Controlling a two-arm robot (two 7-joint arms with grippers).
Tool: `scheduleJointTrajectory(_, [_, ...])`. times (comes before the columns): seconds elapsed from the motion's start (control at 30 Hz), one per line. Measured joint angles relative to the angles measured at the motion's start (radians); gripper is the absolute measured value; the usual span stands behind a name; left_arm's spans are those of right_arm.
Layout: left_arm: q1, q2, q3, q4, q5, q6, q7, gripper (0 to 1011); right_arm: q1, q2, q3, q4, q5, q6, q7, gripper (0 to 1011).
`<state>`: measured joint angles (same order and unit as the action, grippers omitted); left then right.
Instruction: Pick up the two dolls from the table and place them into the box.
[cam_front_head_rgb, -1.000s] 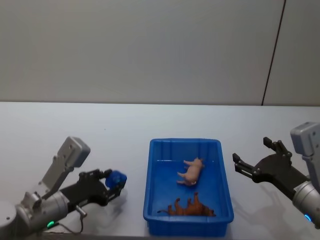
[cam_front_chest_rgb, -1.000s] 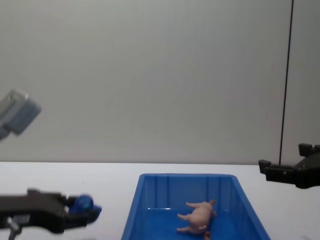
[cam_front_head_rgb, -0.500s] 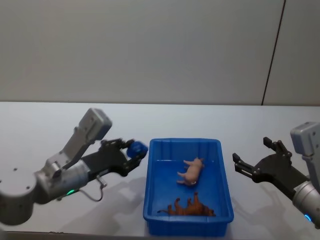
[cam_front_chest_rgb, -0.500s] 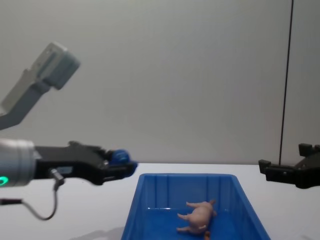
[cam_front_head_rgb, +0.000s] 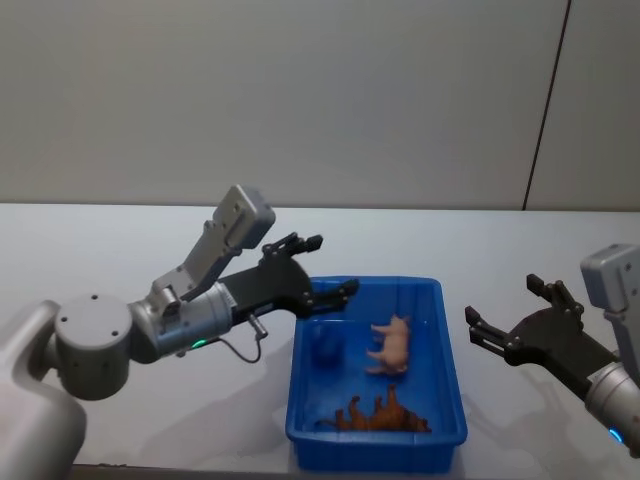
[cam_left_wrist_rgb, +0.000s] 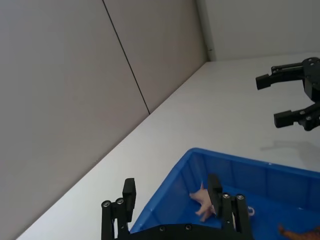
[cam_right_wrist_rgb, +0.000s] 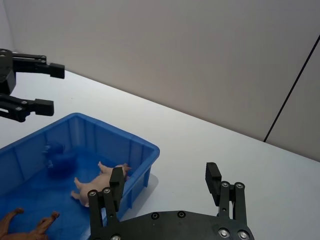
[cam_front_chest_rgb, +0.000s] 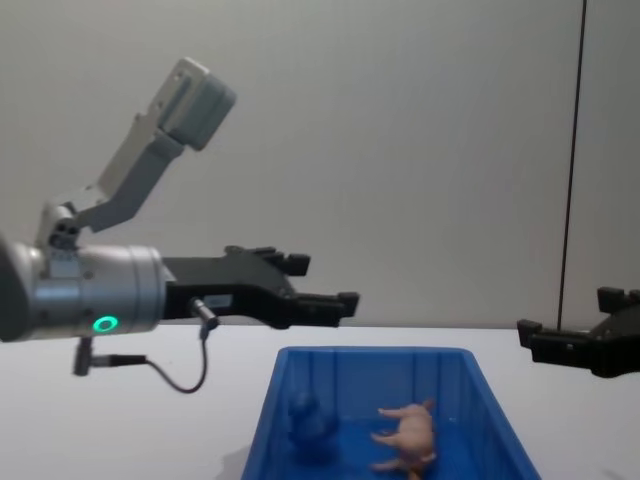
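Now left claw (cam_front_head_rgb: 322, 268) gapes; blue doll (cam_front_head_rgb: 325, 347) dropped into box (cam_front_head_rgb: 440, 395).

Left arm extended forward, forearm angled up; left gripper (cam_front_head_rgb: 325, 268) held level, jaws spread wide, nothing between them. Right gripper (cam_front_head_rgb: 505, 318) parked, jaws apart, nothing between them.

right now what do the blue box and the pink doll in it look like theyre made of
The box looks like moulded plastic: bright uniform blue, ribbed walls, rolled rim, slight sheen. The pink doll lying inside it has a smooth, matte pale skin with stubby moulded-looking legs, which suggests soft rubber or vinyl, though a plush fabric cannot be ruled out from here.
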<state>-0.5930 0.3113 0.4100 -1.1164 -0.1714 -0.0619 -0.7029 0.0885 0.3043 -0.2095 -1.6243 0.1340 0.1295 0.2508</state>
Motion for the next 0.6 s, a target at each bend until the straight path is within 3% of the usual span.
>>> scheduleJointTrajectory(0.2, [-0.022, -0.022, 0.011, 0.031, -0.007, -0.052, -0.006, 1001, 0.0, 0.0, 0.0, 0.0, 0.0, 0.0, 0.0, 1001])
scheduleJointTrajectory(0.6, [-0.017, -0.028, 0.02, 0.011, -0.02, -0.104, 0.018, 1001, 0.0, 0.0, 0.0, 0.0, 0.0, 0.0, 0.0, 1001])
